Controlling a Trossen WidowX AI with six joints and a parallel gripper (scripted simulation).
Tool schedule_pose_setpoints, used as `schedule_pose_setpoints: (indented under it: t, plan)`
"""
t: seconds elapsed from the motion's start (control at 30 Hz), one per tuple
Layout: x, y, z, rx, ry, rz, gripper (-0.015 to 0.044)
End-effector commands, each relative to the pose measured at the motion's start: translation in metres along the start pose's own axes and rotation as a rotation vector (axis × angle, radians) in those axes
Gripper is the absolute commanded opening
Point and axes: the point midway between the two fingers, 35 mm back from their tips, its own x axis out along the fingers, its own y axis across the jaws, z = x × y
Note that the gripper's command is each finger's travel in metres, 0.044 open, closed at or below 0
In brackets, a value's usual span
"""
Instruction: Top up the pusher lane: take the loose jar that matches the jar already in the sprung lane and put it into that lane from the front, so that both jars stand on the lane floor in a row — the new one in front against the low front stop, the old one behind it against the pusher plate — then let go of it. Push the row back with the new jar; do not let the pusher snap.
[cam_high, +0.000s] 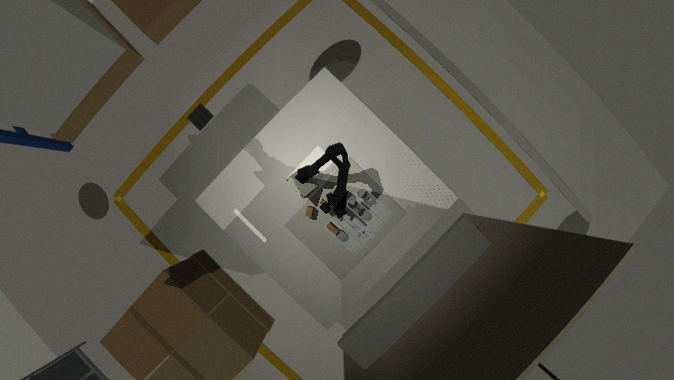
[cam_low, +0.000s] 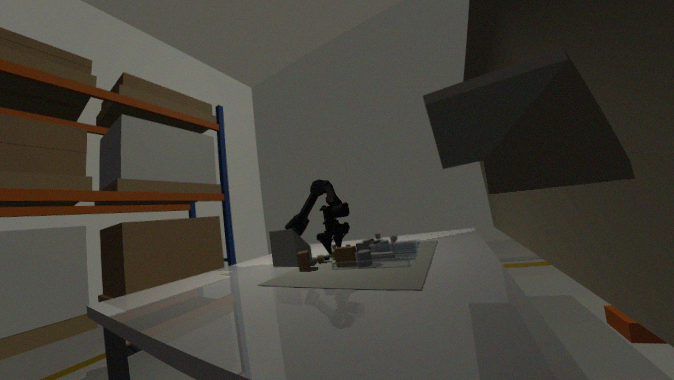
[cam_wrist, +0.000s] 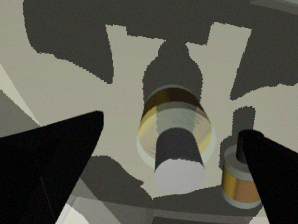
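Observation:
My gripper (cam_high: 333, 207) (cam_low: 334, 251) (cam_wrist: 175, 129) is open and points down. In the wrist view a loose jar (cam_wrist: 175, 117) with a yellow band, dark neck and pale round cap top stands between and below the spread fingertips, touched by neither as far as I see. A smaller jar (cam_wrist: 240, 182) with an orange and yellow label stands to its right, partly hidden by the right finger. Clear lanes (cam_high: 354, 245) (cam_low: 395, 265) hold several jars, including grey-lidded ones (cam_high: 365, 195). The arm hides part of them, and I cannot tell which lane is sprung.
A brown block (cam_high: 311, 212) (cam_low: 304, 261) stands on the mat (cam_high: 341, 267) (cam_low: 350, 283) beside the loose jars. An orange-brown block (cam_high: 333, 228) (cam_low: 345, 255) sits at the end of the nearest lane. A grey box (cam_low: 286, 250) stands by the arm's base. A lane edge shows at the bottom of the wrist view.

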Motion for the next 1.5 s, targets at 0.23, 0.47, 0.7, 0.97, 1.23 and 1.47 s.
schedule_pose_setpoints:
  t: [0.23, 0.47, 0.7, 0.97, 1.23, 1.47]
  plan:
    - [0.003, 0.000, -0.002, 0.008, 0.007, 0.006, 0.0171]
    - [0.002, 0.000, -0.002, 0.008, 0.007, 0.006, 0.0085]
    - [-0.036, -0.003, 0.002, 0.009, 0.006, -0.004, 0.0000]
    - [-0.088, -0.001, -0.004, 0.009, 0.008, -0.003, 0.0000]
    - [-0.103, 0.001, -0.007, 0.009, 0.009, 0.001, 0.0000]
    - [-0.092, -0.017, 0.014, -0.004, 0.007, 0.000, 0.0000]
